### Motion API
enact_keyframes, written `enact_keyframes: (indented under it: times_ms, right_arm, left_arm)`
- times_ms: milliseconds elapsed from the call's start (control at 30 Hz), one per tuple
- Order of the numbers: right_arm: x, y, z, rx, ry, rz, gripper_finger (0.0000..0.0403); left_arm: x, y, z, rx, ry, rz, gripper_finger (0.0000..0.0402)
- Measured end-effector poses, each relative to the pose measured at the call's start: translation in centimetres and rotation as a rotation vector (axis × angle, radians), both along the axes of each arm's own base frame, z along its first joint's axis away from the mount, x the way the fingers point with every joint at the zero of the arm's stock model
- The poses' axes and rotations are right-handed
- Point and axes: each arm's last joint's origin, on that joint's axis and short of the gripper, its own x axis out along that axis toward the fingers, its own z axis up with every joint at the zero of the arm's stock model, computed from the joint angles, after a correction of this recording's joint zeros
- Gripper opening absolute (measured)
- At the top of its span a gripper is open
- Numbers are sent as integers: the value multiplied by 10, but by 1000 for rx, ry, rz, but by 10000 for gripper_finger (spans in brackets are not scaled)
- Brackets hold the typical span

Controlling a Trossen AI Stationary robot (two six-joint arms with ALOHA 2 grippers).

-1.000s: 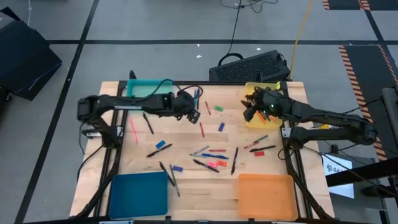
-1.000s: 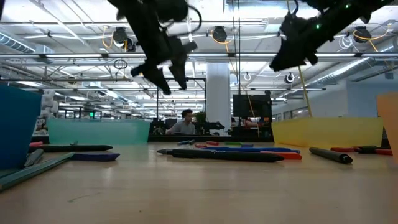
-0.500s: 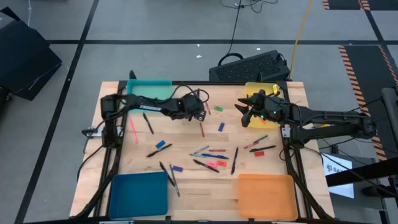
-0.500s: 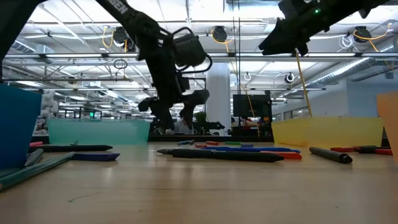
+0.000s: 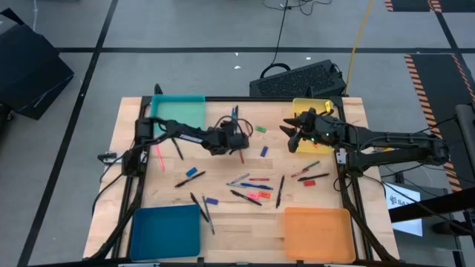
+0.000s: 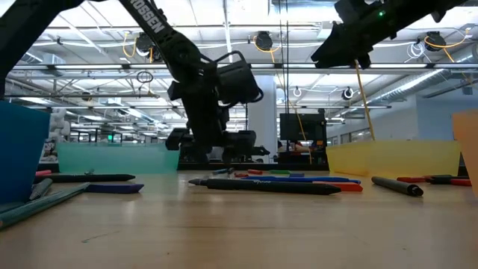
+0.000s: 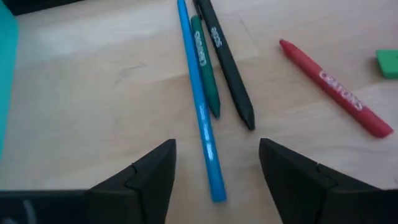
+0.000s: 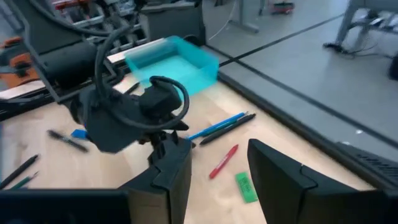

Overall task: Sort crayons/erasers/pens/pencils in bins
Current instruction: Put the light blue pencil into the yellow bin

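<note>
High view: left claw [image 5: 236, 139] now low over table [image 5: 171, 194] just beside teal bin [image 5: 178, 111], down from its higher pose a second ago — fingers spread, empty. Left wrist view: blue stick [image 7: 199, 102], green stick [image 7: 206, 65], black stick [image 7: 225, 62] between fingers, red crayon [image 7: 337, 89] beside. Likely pick about to begin. Right claw [image 5: 290, 129] hovers at yellow bin [image 5: 320, 106], spread, barely shifted.

One camera is looking straight down on my whole table [image 5: 185, 222]. Another is sitting at tabletop height, facing level across it into the room. My left wrist camera is hovering close over a red crayon [image 7: 336, 90]; my right wrist camera is viewing that crayon [image 8: 224, 161] from farther off, facing the teal bin [image 8: 177, 57].
</note>
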Motion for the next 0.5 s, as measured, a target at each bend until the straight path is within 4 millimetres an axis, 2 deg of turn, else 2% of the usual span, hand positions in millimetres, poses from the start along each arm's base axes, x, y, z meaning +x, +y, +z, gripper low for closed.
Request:
enact_keyframes:
  times_ms: [167, 300, 500]
  right_arm:
    - [-2, 1, -4, 21, 41, 29, 148]
    - [-5, 2, -5, 33, 59, 40, 148]
    - [-10, 4, -3, 27, 65, 62, 148]
  left_arm:
    - [3, -16, -9, 63, -6, 25, 183]
    - [-5, -20, -20, 84, -11, 33, 154]
    - [-22, -23, -42, 121, -129, 15, 145]
